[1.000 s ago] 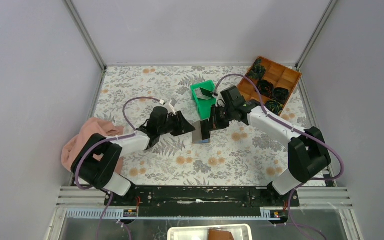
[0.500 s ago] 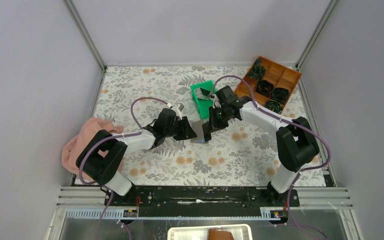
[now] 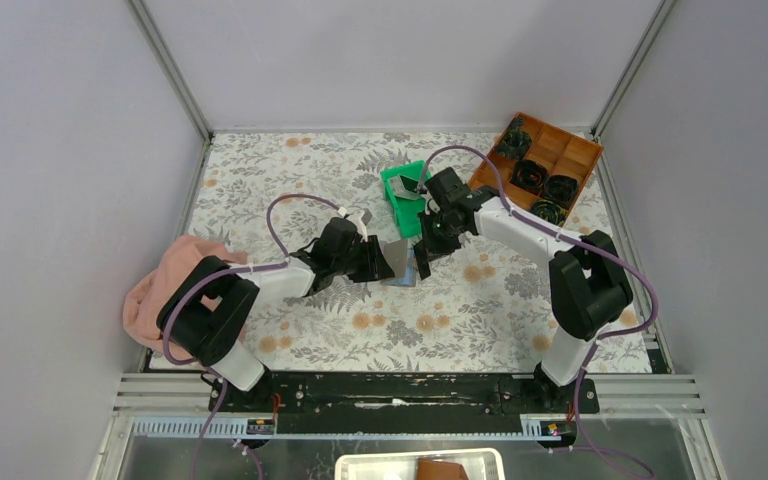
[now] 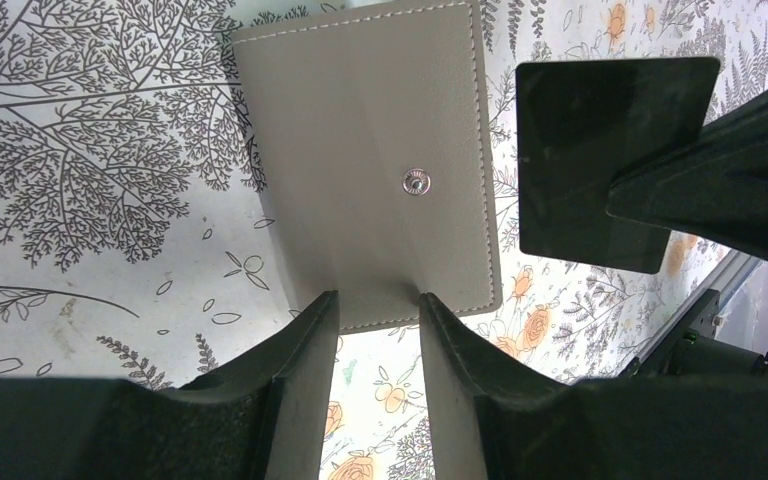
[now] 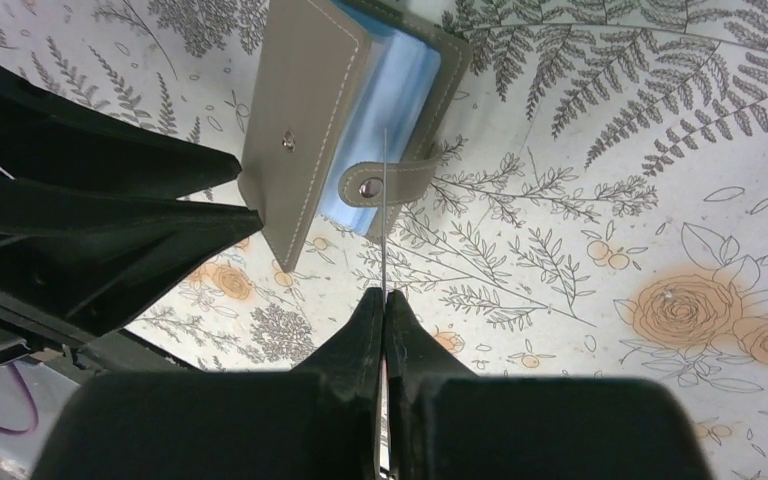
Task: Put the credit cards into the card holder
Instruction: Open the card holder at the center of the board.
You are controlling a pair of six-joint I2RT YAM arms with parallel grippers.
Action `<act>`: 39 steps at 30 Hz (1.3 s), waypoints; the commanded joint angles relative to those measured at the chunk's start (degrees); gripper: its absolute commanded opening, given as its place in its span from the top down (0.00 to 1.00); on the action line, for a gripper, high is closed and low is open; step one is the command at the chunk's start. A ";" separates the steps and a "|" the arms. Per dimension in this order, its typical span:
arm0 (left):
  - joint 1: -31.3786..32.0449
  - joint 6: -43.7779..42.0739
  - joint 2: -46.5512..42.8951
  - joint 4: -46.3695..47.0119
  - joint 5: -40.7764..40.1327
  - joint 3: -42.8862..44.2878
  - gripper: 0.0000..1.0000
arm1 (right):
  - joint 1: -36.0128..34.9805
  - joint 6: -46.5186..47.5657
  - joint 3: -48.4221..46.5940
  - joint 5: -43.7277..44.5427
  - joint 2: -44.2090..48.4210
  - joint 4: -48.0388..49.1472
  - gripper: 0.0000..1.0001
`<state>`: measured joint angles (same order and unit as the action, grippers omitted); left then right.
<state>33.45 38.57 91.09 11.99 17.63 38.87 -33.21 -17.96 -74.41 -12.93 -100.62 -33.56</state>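
The grey card holder (image 5: 305, 120) lies mid-table, its cover raised and the blue inside (image 5: 395, 110) showing; it also shows in the top view (image 3: 396, 257). My left gripper (image 4: 378, 318) presses its parted fingertips against the outside of the cover (image 4: 380, 150); in the top view it (image 3: 378, 258) is just left of the holder. My right gripper (image 5: 384, 296) is shut on a dark credit card (image 4: 600, 150), seen edge-on (image 5: 385, 200), its far edge at the blue pockets by the snap tab. Another card (image 3: 407, 184) lies in the green bin.
The green plastic bin (image 3: 400, 200) stands just behind the holder. A brown compartment tray (image 3: 560, 150) with dark items is at the back right. A pink cloth (image 3: 165, 285) lies at the left edge. Grey walls enclose the table.
My left gripper has moved down a little at the holder. My right gripper has moved lower with the card.
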 commanded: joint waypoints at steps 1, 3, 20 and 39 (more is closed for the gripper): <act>0.57 -1.48 0.56 -0.89 -1.29 1.55 0.58 | -1.69 1.56 -2.98 3.99 1.31 -3.56 1.00; 0.56 -1.60 0.42 -1.27 -1.48 1.76 0.58 | -2.76 2.06 -3.89 4.56 2.67 -5.88 1.00; 0.56 -1.91 0.59 -2.29 -2.21 1.99 0.58 | -9.92 0.47 0.66 6.25 3.54 -7.23 1.00; 0.56 -3.72 0.48 -4.25 -2.19 2.78 0.59 | -10.03 -0.19 -4.95 6.55 -4.14 -5.74 1.00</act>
<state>33.71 36.38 91.11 8.64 16.05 40.42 -42.72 -17.34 -75.81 -6.61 -103.13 -39.97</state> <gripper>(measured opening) 0.415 0.017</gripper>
